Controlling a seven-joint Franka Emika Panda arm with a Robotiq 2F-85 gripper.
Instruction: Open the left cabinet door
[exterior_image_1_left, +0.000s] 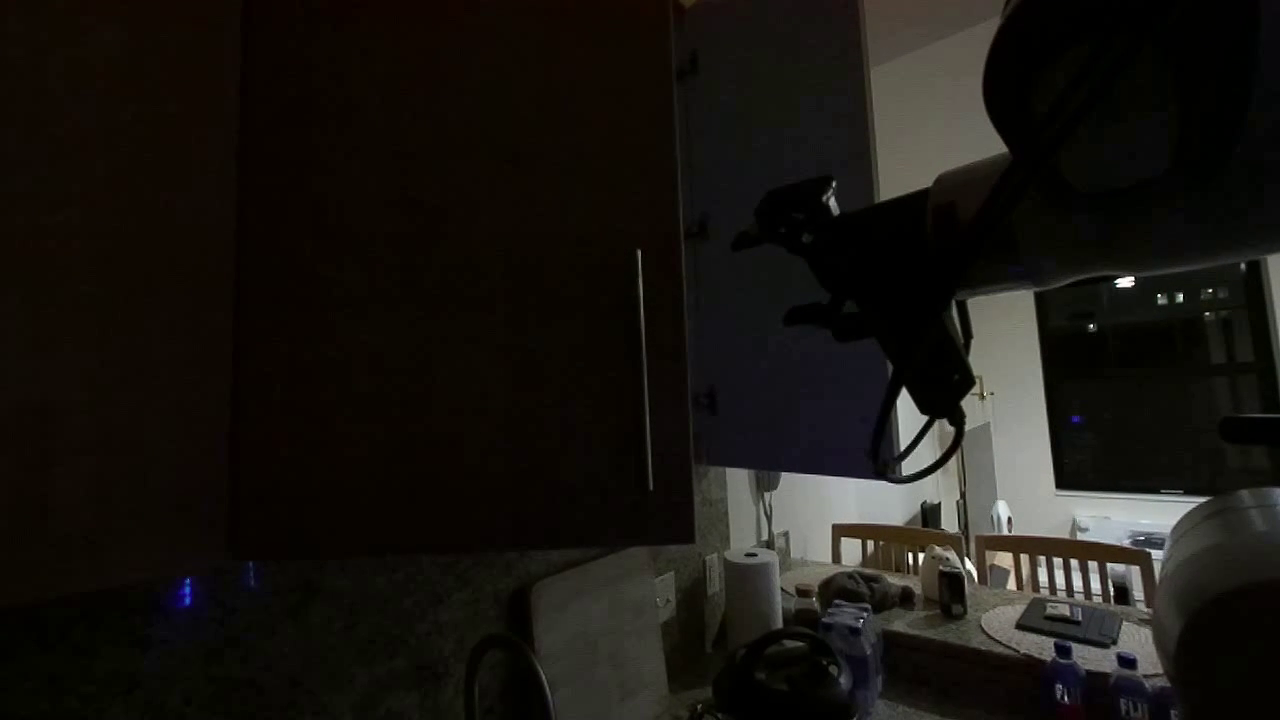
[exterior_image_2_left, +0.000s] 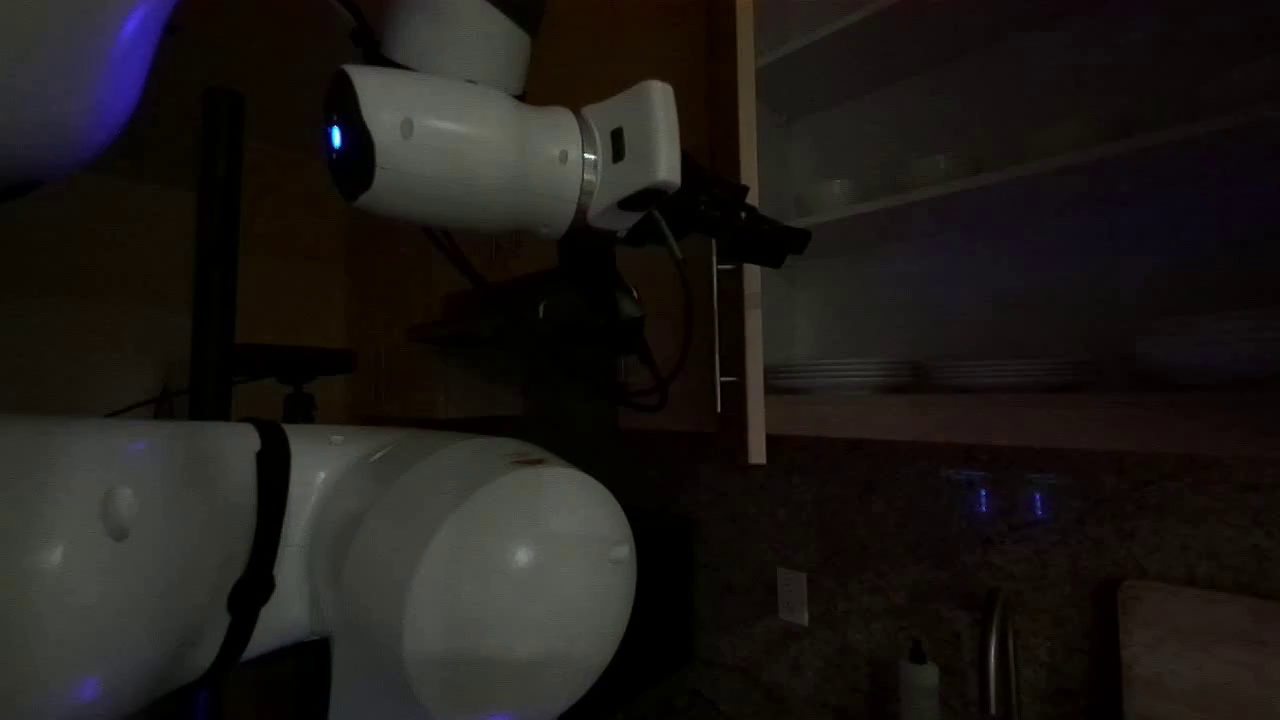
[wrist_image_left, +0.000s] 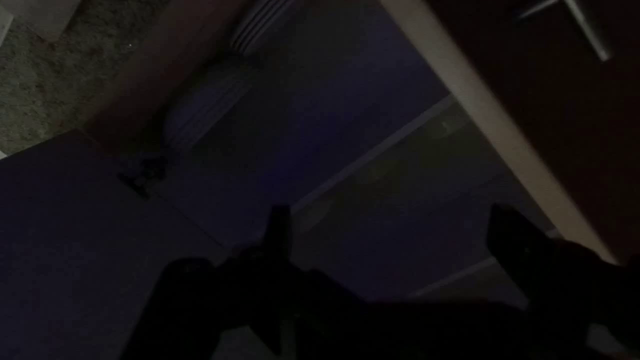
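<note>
The left cabinet door (exterior_image_1_left: 450, 280), dark brown, carries a slim silver bar handle (exterior_image_1_left: 644, 370) by its free edge. It stands swung out: in an exterior view its pale edge (exterior_image_2_left: 754, 420) faces the camera, with the cabinet's inside showing to the right. My gripper (exterior_image_1_left: 768, 278) has its jaws wide apart, nothing between them, and is at that door's free edge in this view, only its fingertips reaching past it to the right. In the wrist view, the gripper (wrist_image_left: 390, 215) faces the shelves, and its right finger (wrist_image_left: 515, 235) overlaps the door's pale edge (wrist_image_left: 495, 125). Whether it touches there, I cannot tell.
A blue-grey panel (exterior_image_1_left: 780, 400) with dark hinges stands behind the gripper. Stacked plates (exterior_image_2_left: 840, 373) rest inside the cabinet below a shelf (exterior_image_2_left: 1000, 170). Underneath are a faucet (exterior_image_2_left: 998, 650), a cutting board (exterior_image_1_left: 600, 630), a paper towel roll (exterior_image_1_left: 752, 600) and bottles (exterior_image_1_left: 1066, 680). The room is dark.
</note>
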